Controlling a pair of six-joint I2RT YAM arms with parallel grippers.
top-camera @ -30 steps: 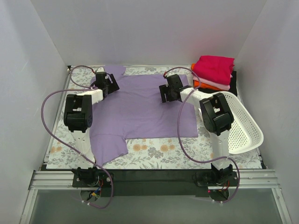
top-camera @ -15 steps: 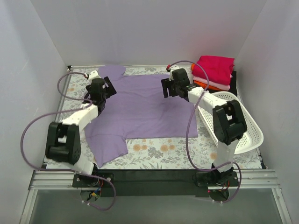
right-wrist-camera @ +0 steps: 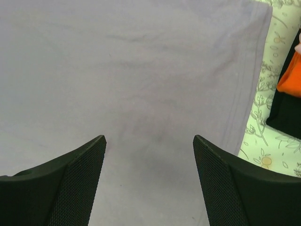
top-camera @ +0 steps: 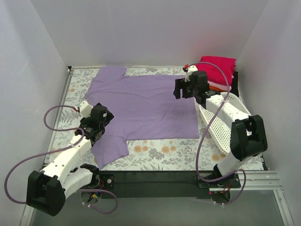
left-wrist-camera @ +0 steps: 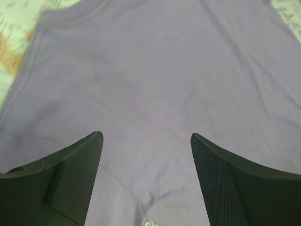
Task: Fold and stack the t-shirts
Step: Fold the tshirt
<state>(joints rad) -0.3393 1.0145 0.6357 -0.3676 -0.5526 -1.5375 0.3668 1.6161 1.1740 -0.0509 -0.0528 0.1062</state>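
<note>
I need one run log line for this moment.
lavender t-shirt: flat, unfolded | left fingers: open, empty | right fingers: open, empty | folded stack: far right

A floral cover (top-camera: 164, 153) with pale green leaves and orange blooms lies over the table, and its pattern also shows at the right edge of the right wrist view. A white lattice basket (top-camera: 244, 132) sits at the right side, standing upright on the table. A metal rail (top-camera: 155, 181) runs along the near edge.
</note>
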